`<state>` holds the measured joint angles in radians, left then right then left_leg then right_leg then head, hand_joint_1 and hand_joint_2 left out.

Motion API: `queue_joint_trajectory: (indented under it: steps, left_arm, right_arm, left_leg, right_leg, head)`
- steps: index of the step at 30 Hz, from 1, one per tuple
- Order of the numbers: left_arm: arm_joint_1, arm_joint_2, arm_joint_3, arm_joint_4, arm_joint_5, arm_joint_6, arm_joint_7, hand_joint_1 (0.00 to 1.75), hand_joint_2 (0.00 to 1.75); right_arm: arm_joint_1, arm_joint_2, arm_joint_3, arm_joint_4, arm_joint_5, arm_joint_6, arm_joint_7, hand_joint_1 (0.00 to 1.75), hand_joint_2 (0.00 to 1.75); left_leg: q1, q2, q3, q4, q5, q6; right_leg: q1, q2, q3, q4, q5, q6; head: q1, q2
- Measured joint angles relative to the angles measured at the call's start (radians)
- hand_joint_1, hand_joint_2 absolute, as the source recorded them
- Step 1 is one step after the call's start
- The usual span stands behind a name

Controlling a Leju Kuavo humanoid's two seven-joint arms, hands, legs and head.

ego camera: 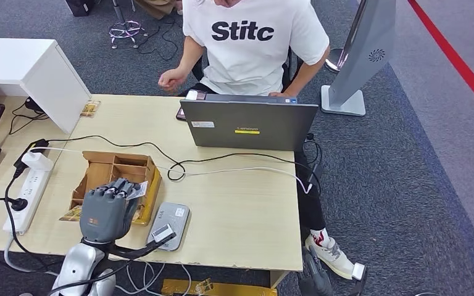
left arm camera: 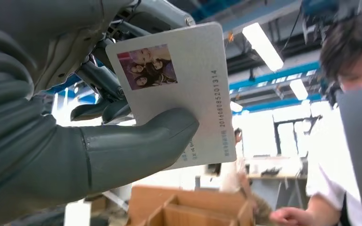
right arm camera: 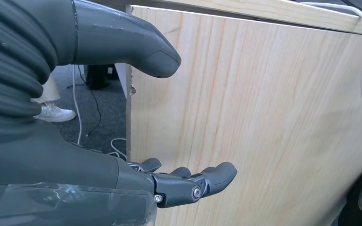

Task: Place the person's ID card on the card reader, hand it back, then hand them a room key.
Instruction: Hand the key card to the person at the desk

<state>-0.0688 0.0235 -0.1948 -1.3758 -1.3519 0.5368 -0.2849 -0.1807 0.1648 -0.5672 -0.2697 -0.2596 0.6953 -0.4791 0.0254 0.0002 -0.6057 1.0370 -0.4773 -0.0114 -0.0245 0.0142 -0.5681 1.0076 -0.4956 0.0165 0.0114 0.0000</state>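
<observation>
Between the thick grey thumb [left arm camera: 141, 141] and the darker fingers [left arm camera: 99, 80] of the robot's left hand [ego camera: 106, 209] sits one ID card [left arm camera: 188, 89], pinched by its lower edge, its small photo and a printed number facing the wrist camera. From the head view, that hand is raised above the near left part of the pale wooden table [ego camera: 241, 209], over a brown cardboard divider box [ego camera: 114, 169] and just beside the single grey card reader [ego camera: 170, 225]. One grey Lenovo laptop [ego camera: 250, 123] stands open at the far edge, with one person in a white T-shirt [ego camera: 250, 37] seated behind it, a fist held by the table's far rim. One white power strip [ego camera: 28, 191] lies at the left. Beside the table's wooden side panel [right arm camera: 264, 117], the right hand [right arm camera: 169, 181] hangs with thumb and fingers apart, holding nothing.
</observation>
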Motion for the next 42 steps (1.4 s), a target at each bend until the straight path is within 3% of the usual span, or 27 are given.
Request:
queue_joint_trajectory:
  steps: [8, 25, 26, 28, 29, 30, 32, 42]
  left_arm:
    - [-0.035, 0.014, 0.045, -0.062, 0.041, -0.019, -0.014, 1.75, 1.75]
    - [-0.09, 0.047, 0.105, -0.026, 0.038, -0.044, -0.013, 1.75, 1.75]
    - [-0.09, 0.047, 0.106, -0.025, 0.037, -0.044, -0.013, 1.58, 1.75]
    - [-0.091, 0.047, 0.106, -0.022, 0.036, -0.043, -0.013, 1.0, 1.75]
    - [-0.091, 0.047, 0.106, -0.021, 0.035, -0.043, -0.013, 0.56, 1.75]
    - [-0.091, 0.046, 0.106, -0.021, 0.035, -0.043, -0.013, 0.29, 1.75]
    - [-0.091, 0.045, 0.106, -0.019, 0.035, -0.043, -0.013, 0.0, 1.75]
    - [-0.051, 0.04, 0.081, -0.009, -0.031, -0.077, -0.035, 0.0, 1.75]
  right_arm:
    - [-0.006, 0.003, 0.003, 0.0, -0.002, -0.014, 0.001, 0.0, 1.75]
    - [-0.009, 0.005, 0.005, 0.0, -0.002, -0.014, 0.004, 0.0, 1.75]
    - [-0.009, 0.005, 0.005, 0.0, -0.002, -0.014, 0.004, 0.0, 1.75]
    - [-0.009, 0.005, 0.005, 0.0, -0.002, -0.014, 0.004, 0.0, 1.75]
    - [-0.009, 0.005, 0.005, 0.0, -0.002, -0.014, 0.004, 0.0, 1.75]
    - [-0.009, 0.005, 0.005, 0.0, -0.002, -0.014, 0.004, 0.0, 1.75]
    - [-0.01, 0.005, 0.005, 0.0, -0.003, -0.013, 0.004, 0.0, 1.75]
    - [-0.01, 0.005, 0.005, 0.0, -0.019, -0.012, -0.006, 0.0, 1.75]
  left_leg:
    - [0.0, 0.0, 0.0, 0.0, 0.0, 0.0]
    - [0.0, 0.0, 0.0, 0.0, 0.0, 0.0]
    - [0.0, 0.0, 0.0, 0.0, 0.0, 0.0]
    - [0.0, 0.001, 0.0, 0.0, 0.0, 0.0]
    - [0.0, 0.001, 0.0, 0.0, 0.0, 0.0]
    - [0.0, 0.001, 0.0, 0.0, 0.0, 0.0]
    - [0.0, 0.001, 0.0, 0.0, 0.0, 0.0]
    - [0.0, 0.001, 0.0, 0.0, 0.0, 0.0]
  right_leg:
    - [0.0, 0.0, 0.0, 0.0, 0.0, 0.0]
    - [0.0, 0.001, 0.0, 0.001, 0.0, 0.0]
    - [0.0, 0.001, 0.0, 0.001, 0.0, 0.0]
    - [0.0, 0.001, 0.0, 0.001, 0.0, 0.0]
    - [0.0, 0.001, 0.0, 0.001, 0.0, 0.0]
    - [0.0, 0.002, 0.0, 0.001, 0.0, 0.0]
    - [0.0, 0.002, 0.0, 0.001, 0.0, 0.0]
    - [0.0, 0.002, 0.0, 0.001, 0.0, 0.0]
  head:
    - [0.0, 0.0]
    - [0.0, 0.0]
    - [0.0, 0.0]
    - [0.0, 0.0]
    - [0.0, 0.0]
    - [0.0, 0.0]
    - [0.0, 0.0]
    - [0.0, 0.0]
